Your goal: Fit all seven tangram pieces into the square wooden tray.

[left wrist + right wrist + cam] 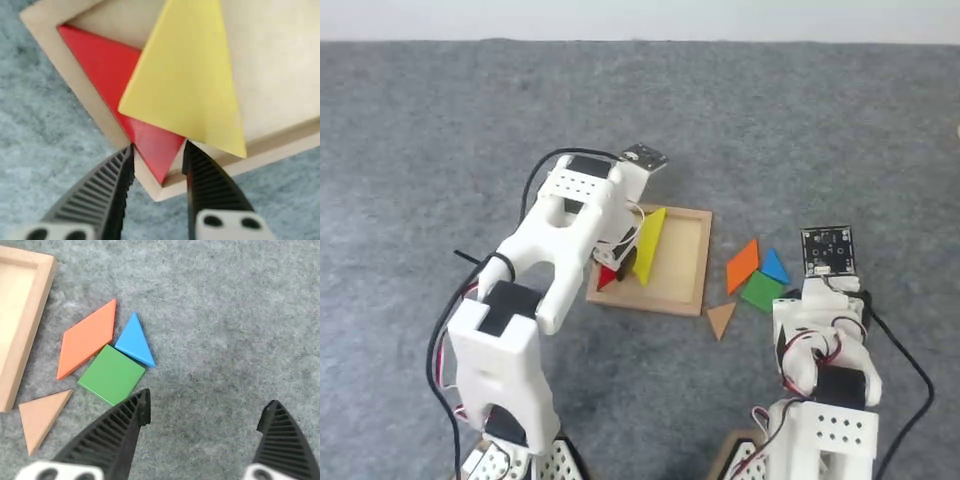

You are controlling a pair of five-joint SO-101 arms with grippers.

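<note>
Jaws of my left gripper (159,147) parted over tray (71,65) corner; yellow triangle (185,85) seemingly rests on red triangle (105,60); right gripper (205,407) released.

Bright, even, diffuse light from above across the grey surface (800,110). Soft-edged, faint shadow beneath the left arm (535,290), darkest beside the wooden tray (692,290). Thin shade along the tray's inner walls. Strongly lit yellow triangle (190,85), with a narrow darker band where it overlaps the red triangle (107,65). Gentle, flat light on the green square (111,374), with barely a rim of shade.
</note>
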